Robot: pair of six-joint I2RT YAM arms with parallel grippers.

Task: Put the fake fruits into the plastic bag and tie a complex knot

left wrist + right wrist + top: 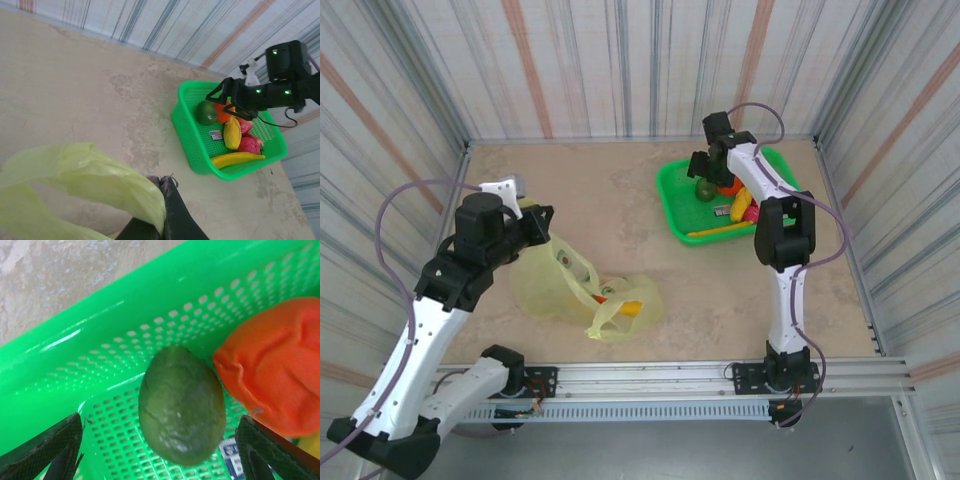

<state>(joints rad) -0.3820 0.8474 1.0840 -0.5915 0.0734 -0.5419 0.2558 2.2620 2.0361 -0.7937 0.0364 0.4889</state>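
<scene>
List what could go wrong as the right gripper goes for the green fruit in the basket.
1. The green fruit is rounded and smooth; it may squirt out when the open right gripper closes on it.
2. The orange fruit lies close by one finger and may get snagged.
3. The left gripper pinches the limp plastic bag by an edge; its mouth may sag shut.

The plastic bag (582,288) lies front-left on the table (620,190); fake fruits (738,210) sit in the basket (670,197) back-right.
</scene>
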